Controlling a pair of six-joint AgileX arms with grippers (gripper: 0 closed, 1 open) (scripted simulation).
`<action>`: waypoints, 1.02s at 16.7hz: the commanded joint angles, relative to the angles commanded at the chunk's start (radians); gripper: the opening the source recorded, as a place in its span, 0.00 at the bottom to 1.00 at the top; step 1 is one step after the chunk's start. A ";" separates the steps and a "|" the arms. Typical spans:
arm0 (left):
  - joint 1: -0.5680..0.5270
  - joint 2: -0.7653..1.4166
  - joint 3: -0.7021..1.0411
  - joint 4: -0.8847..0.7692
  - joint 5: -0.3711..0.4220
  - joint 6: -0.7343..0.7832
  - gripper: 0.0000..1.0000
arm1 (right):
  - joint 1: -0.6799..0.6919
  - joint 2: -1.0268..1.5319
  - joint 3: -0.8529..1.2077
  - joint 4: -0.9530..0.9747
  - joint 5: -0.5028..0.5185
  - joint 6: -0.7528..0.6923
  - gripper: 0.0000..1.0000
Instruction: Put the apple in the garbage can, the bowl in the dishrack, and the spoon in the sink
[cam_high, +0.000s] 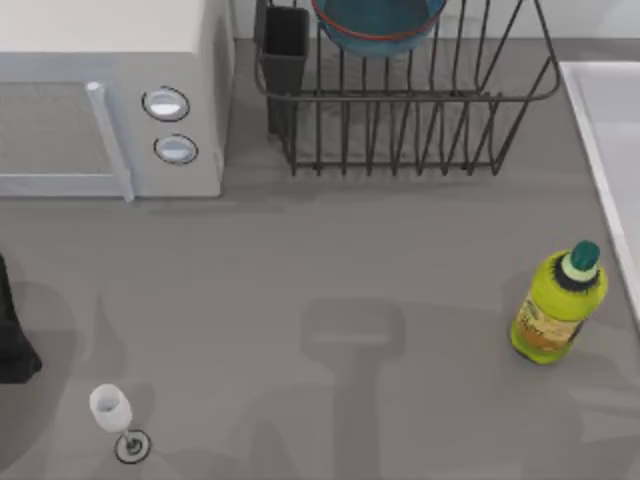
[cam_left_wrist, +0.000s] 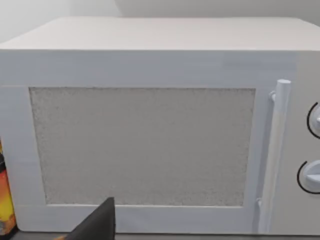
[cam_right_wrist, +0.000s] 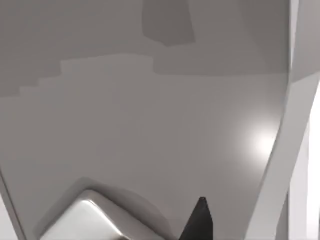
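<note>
Although the frame's top edge cuts it off, I see the bowl (cam_high: 378, 25) sitting in the dishrack (cam_high: 400, 110), beside the microwave (cam_high: 110, 95). At the right edge lies the sink (cam_high: 610, 150), only partly visible. My left wrist view faces the microwave door; whether either gripper's fingers are apart or together, I cannot tell. Apple and spoon are hidden from me.
</note>
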 joint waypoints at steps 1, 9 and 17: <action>0.000 0.000 0.000 0.000 0.000 0.000 1.00 | -0.013 0.072 0.091 -0.036 0.003 0.001 0.00; 0.000 0.000 0.000 0.000 0.000 0.000 1.00 | -0.069 0.693 0.928 -0.305 0.017 -0.024 0.00; 0.000 0.000 0.000 0.000 0.000 0.000 1.00 | -0.013 1.081 1.475 -0.368 -0.005 -0.084 0.00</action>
